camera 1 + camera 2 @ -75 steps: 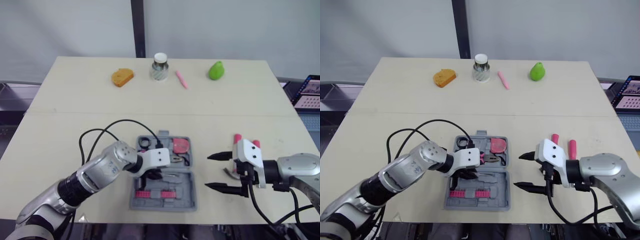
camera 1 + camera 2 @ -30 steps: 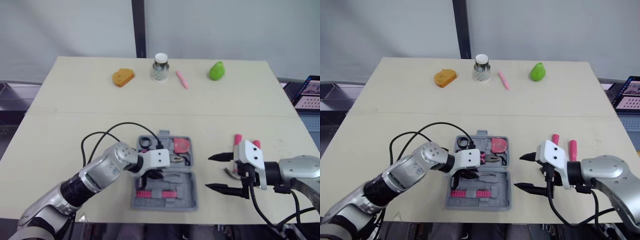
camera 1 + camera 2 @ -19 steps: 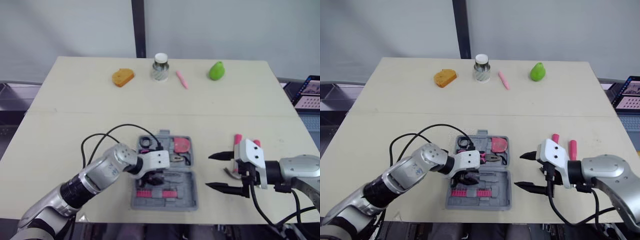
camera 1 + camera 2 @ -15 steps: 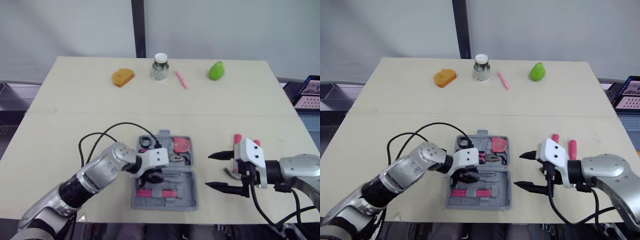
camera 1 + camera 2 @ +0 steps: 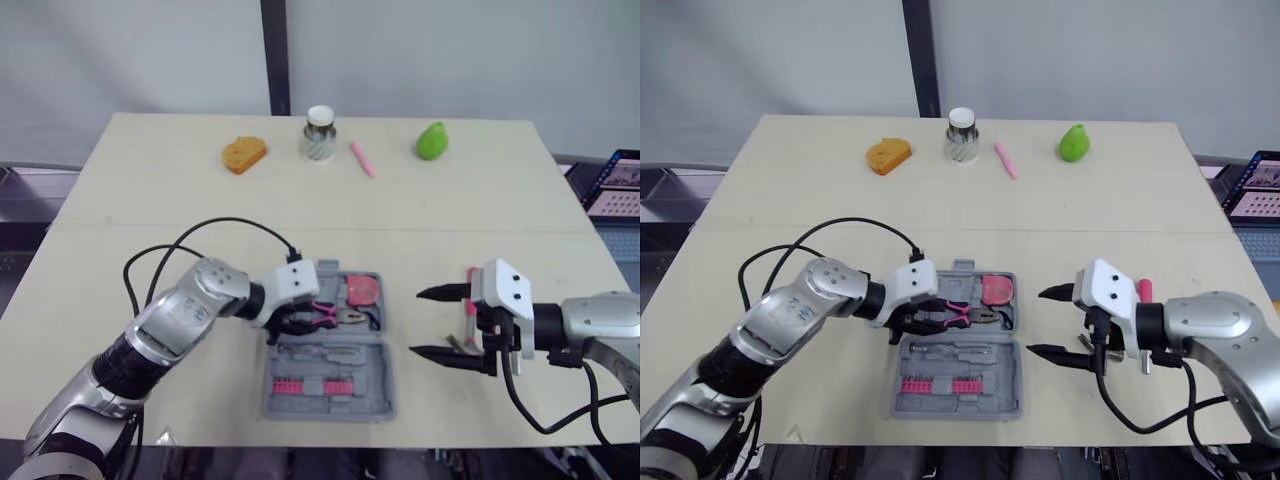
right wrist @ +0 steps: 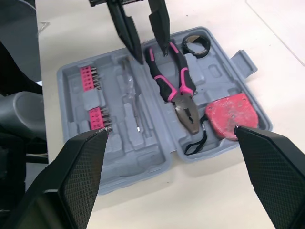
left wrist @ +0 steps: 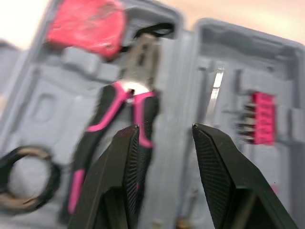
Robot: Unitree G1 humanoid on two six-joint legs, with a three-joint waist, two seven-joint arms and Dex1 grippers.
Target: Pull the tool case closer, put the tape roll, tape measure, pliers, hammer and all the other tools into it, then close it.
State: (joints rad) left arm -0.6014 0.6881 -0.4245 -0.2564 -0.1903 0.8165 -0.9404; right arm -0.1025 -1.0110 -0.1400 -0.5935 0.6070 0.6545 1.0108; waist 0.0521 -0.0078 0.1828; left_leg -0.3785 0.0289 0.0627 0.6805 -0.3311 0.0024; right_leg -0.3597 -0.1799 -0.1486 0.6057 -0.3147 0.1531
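Observation:
The grey tool case (image 5: 327,372) lies open near the table's front edge. In it are the pink-and-black pliers (image 5: 331,314), the red tape measure (image 5: 362,290), a black tape roll (image 6: 197,45), a screwdriver (image 6: 131,101) and pink bits (image 5: 295,385). My left gripper (image 5: 292,322) is open just over the ends of the pliers' handles (image 7: 110,112), at the case's left side. My right gripper (image 5: 432,323) is open to the right of the case, with nothing between its fingers. The hammer's pink handle (image 5: 1145,290) lies on the table right behind it.
Along the far edge of the table (image 5: 150,230) stand an orange sponge-like piece (image 5: 244,154), a small jar (image 5: 319,133), a pink marker (image 5: 362,158) and a green pear (image 5: 432,140). A laptop (image 5: 620,185) sits off the table's right side.
My left gripper has moved slightly up and toward the far side of the case, to the ends of the pliers' handles. My right gripper has shifted slightly and stays open.

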